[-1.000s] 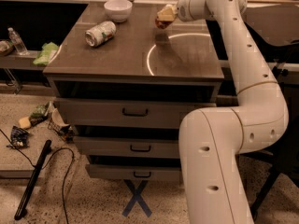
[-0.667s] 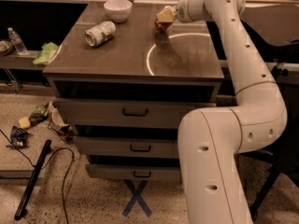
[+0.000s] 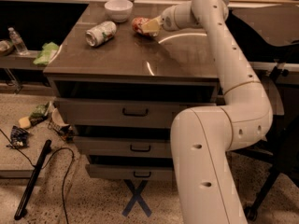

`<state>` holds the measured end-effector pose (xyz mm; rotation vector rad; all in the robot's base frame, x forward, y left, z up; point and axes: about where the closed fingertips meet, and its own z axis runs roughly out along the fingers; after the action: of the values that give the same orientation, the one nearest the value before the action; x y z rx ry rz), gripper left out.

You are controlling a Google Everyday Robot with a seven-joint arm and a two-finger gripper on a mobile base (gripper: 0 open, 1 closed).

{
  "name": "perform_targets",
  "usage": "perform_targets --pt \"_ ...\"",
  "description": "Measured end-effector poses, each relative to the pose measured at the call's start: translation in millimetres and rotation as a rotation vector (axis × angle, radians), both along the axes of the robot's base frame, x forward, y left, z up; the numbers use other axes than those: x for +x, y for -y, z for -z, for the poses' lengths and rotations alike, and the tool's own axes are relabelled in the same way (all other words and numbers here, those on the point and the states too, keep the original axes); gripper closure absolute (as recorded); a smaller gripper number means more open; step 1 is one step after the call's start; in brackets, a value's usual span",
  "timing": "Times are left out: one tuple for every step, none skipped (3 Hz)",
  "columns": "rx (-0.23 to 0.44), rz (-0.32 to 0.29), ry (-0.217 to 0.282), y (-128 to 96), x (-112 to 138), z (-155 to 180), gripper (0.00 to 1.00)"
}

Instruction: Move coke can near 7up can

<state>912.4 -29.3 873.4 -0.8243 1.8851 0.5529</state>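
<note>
**Operator:** So, what can bite me from here?

**Spotter:** Start with the arm [image 3: 219,45]. It reaches far across the table [image 3: 140,62], so you have little room for fine correction, and a coarse sweep could carry the load past the mark. Next is the bowl [image 3: 118,9], which stands at the back edge close to your path. Drift rearward and you clip it. Then the 7up can [image 3: 100,33]. It lies on its side, left of the load in the view, and I judge it will roll at a light nudge. Come in too low or too far and you may chase it toward the table's edge. Last, the coke can [image 3: 139,24]. It sits tilted in the grip, its red body poking out left of the gripper [image 3: 148,26]. It is near the bowl and the 7up can but apart from both. Let go of it at that tilt and it may topple or roll.

**Operator:** And the pose?

**Spotter:** The arm rises from the base at lower right and bends beside the table. From there it leans in over the back of the top, with the wrist pointing left in the view. The fingers [image 3: 153,24] are pinched on the coke can. I can't tell whether the can touches the top or hangs just above it.
</note>
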Motion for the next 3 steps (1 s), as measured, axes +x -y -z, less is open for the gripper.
perform_targets --pt "0.027 -0.129 -0.044 -46 -19 12 1.00" --pt "0.047 -0.173 -0.071 -63 -27 18 0.77" --pt "0.048 -0.173 -0.071 -63 -27 17 0.46"
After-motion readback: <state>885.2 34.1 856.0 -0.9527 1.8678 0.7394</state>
